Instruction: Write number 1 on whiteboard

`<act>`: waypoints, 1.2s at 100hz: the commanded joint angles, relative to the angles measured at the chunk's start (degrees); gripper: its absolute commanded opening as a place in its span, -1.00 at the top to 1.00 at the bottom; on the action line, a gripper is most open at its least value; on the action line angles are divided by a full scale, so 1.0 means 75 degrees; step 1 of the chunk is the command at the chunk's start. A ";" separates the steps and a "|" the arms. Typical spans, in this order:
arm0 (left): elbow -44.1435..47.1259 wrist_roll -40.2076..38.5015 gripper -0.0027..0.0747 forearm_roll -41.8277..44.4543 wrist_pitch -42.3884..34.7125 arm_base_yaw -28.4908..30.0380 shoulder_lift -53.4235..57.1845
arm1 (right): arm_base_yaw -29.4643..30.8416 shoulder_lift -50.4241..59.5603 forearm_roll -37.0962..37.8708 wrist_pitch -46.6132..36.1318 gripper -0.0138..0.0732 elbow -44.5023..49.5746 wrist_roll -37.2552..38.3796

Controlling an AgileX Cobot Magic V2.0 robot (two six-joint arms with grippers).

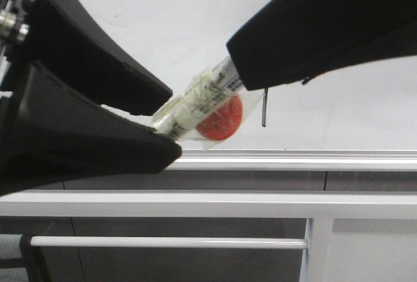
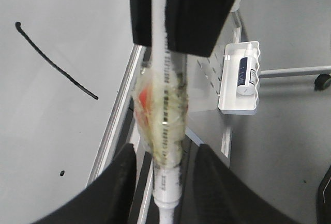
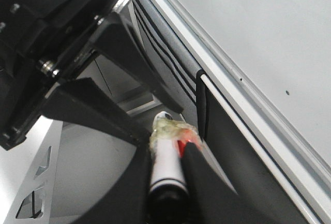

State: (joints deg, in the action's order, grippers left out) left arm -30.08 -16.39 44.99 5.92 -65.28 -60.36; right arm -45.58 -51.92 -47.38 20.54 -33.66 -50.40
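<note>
The whiteboard [image 1: 195, 21] fills the back, with a silver bottom rail [image 1: 293, 161]. The number 1 [image 1: 264, 107] is a thin black stroke just below my right gripper [image 1: 238, 64]; it also shows in the left wrist view [image 2: 54, 63] with a blob at its top end. My right gripper [image 3: 165, 151] is shut on a white marker [image 1: 195, 106] wrapped in clear tape with a red piece [image 1: 221, 122]. My left gripper [image 1: 174, 122] is open, its fingers [image 2: 119, 182] standing around the marker's other end [image 2: 165, 193] with a gap on one side.
A small black dot [image 2: 62, 173] sits on the whiteboard [image 2: 46, 125] low down. A white tray [image 2: 230, 102] holding a bottle [image 2: 246, 71] hangs beside the board. Grey-white metal bars [image 1: 195, 204] run below the rail.
</note>
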 commanded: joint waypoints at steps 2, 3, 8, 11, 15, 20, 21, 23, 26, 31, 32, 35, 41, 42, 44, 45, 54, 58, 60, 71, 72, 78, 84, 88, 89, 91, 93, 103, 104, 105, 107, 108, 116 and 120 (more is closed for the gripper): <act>-0.0237 -0.0098 0.69 -0.0017 -0.0280 0.0008 0.0078 | 0.0032 0.0031 -0.0213 -0.0250 0.78 -0.0275 -0.0042; -0.0237 -0.0098 0.77 -0.0017 -0.0280 0.0008 0.0078 | 0.0032 0.0031 -0.0213 -0.0250 0.78 -0.0275 -0.0042; -0.0237 -0.0098 0.98 -0.0017 -0.0280 0.0008 0.0078 | 0.0032 0.0031 -0.0213 -0.0250 0.78 -0.0275 -0.0042; -0.0237 -0.0098 0.98 -0.0017 -0.0280 0.0008 0.0078 | 0.0032 0.0031 -0.0213 -0.0250 0.78 -0.0275 -0.0042; -0.0237 -0.0098 0.98 -0.0017 -0.0280 0.0008 0.0078 | 0.0032 0.0031 -0.0213 -0.0250 0.78 -0.0275 -0.0042; -0.0237 -0.0098 0.98 -0.0017 -0.0280 0.0008 0.0078 | 0.0032 0.0031 -0.0213 -0.0250 0.78 -0.0275 -0.0042; -0.0237 -0.0098 0.98 -0.0017 -0.0280 0.0008 0.0078 | 0.0032 0.0031 -0.0213 -0.0250 0.78 -0.0275 -0.0042; -0.0237 -0.0098 0.98 -0.0017 -0.0280 0.0008 0.0078 | 0.0032 0.0031 -0.0213 -0.0250 0.78 -0.0275 -0.0042; -0.0237 -0.0098 0.98 -0.0017 -0.0280 0.0008 0.0078 | 0.0032 0.0031 -0.0213 -0.0250 0.78 -0.0275 -0.0042; -0.0237 -0.0098 0.98 -0.0017 -0.0280 0.0008 0.0078 | 0.0032 0.0031 -0.0213 -0.0235 0.78 -0.0294 -0.0042; -0.0237 -0.0098 0.98 -0.0017 -0.0280 0.0008 0.0078 | 0.0032 0.0031 -0.0213 -0.0235 0.78 -0.0293 -0.0042; -0.0237 -0.0098 0.98 -0.0017 -0.0280 0.0008 0.0078 | 0.0032 0.0031 -0.0226 -0.0235 0.78 -0.0322 -0.0042; -0.0237 -0.0098 0.98 -0.0017 -0.0280 0.0008 0.0078 | 0.0032 0.0031 -0.0226 -0.0204 0.77 -0.0400 -0.0042; -0.0237 -0.0098 0.98 -0.0017 -0.0280 0.0008 0.0078 | 0.0032 0.0031 -0.0226 -0.0182 0.77 -0.0415 -0.0042; -0.0237 -0.0098 0.98 -0.0017 -0.0280 0.0008 0.0078 | 0.0032 0.0031 -0.0226 -0.0162 0.75 -0.0457 -0.0042; -0.0237 -0.0098 0.98 -0.0017 -0.0280 0.0008 0.0078 | 0.0032 0.0031 -0.0226 -0.0144 0.73 -0.0473 -0.0042; -0.0237 -0.0098 0.98 -0.0017 -0.0276 0.0008 0.0078 | 0.0032 0.0031 -0.0226 -0.0027 0.43 -0.0649 -0.0072; -0.0237 -0.0098 0.98 -0.0017 -0.0262 0.0008 0.0078 | 0.0032 0.0031 -0.0226 -0.0070 0.20 -0.0686 -0.0072; -0.0237 -0.0098 0.98 -0.0017 -0.0262 0.0008 0.0078 | 0.0032 0.0031 -0.0226 -0.0089 0.08 -0.0703 -0.0072; -0.0237 -0.0098 0.98 -0.0094 -0.0246 0.0008 0.0078 | 0.0032 0.0031 -0.0226 -0.0523 -0.38 -0.0716 -0.0082; -0.0237 -0.0098 0.98 -0.0120 -0.0246 0.0008 0.0078 | 0.0032 0.0031 -0.0226 -0.0551 -0.39 -0.0716 -0.0082; -0.0237 -0.0098 0.98 -0.0248 -0.0197 0.0008 0.0078 | 0.0032 0.0031 -0.0210 -0.0752 -0.39 -0.0716 -0.0169; -0.0237 -0.0098 0.98 -0.0470 -0.0146 0.0008 0.0078 | 0.0032 0.0062 -0.0210 -0.0888 -0.34 -0.0716 -0.0265; -0.0237 -0.0130 0.98 -0.0668 -0.0079 0.0008 0.0078 | 0.0032 0.0127 -0.0192 -0.1029 -0.30 -0.0716 -0.0265; -0.0237 -0.0163 0.98 -0.0698 -0.0065 0.0008 0.0078 | 0.0032 0.0153 -0.0195 -0.1049 -0.28 -0.0716 -0.0265; -0.0237 -0.0244 0.98 -0.0736 -0.0067 0.0008 0.0078 | 0.0032 0.0202 -0.0190 -0.1112 -0.27 -0.0716 -0.0280; -0.0237 -0.0499 0.98 -0.0736 -0.0067 0.0008 0.0078 | 0.0032 0.0262 -0.0142 -0.1226 -0.24 -0.0716 -0.0277; -0.0174 -0.1273 0.99 -0.0672 -0.0134 0.0008 0.0078 | 0.0032 0.0644 0.0066 -0.1634 -0.14 -0.0716 -0.0277; -0.0174 -0.1315 0.99 -0.0672 -0.0134 0.0008 0.0078 | 0.0032 0.0676 0.0108 -0.1694 -0.13 -0.0716 -0.0277; -0.0174 -0.1355 0.99 -0.0672 -0.0134 0.0008 0.0078 | 0.0032 0.0740 0.0128 -0.1722 -0.13 -0.0716 -0.0277; -0.0174 -0.1492 0.99 -0.0672 -0.0150 0.0008 0.0078 | 0.0032 0.0839 0.0188 -0.1857 -0.09 -0.0716 -0.0277; -0.0174 -0.1563 0.98 -0.0672 -0.0151 0.0008 0.0078 | 0.0032 0.0873 0.0188 -0.1857 -0.08 -0.0716 -0.0277; -0.0168 -0.1942 0.99 -0.0653 -0.0279 0.0008 0.0078 | 0.0032 0.1244 0.0416 -0.2117 0.06 -0.0716 -0.0277; -0.0168 -0.2186 0.99 -0.0653 -0.0372 0.0008 0.0078 | 0.0032 0.1441 0.0506 -0.2138 0.17 -0.0716 -0.0277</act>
State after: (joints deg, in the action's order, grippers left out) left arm -29.86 -28.35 40.44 7.35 -65.28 -60.40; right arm -45.47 -43.91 -45.03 9.22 -36.95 -51.92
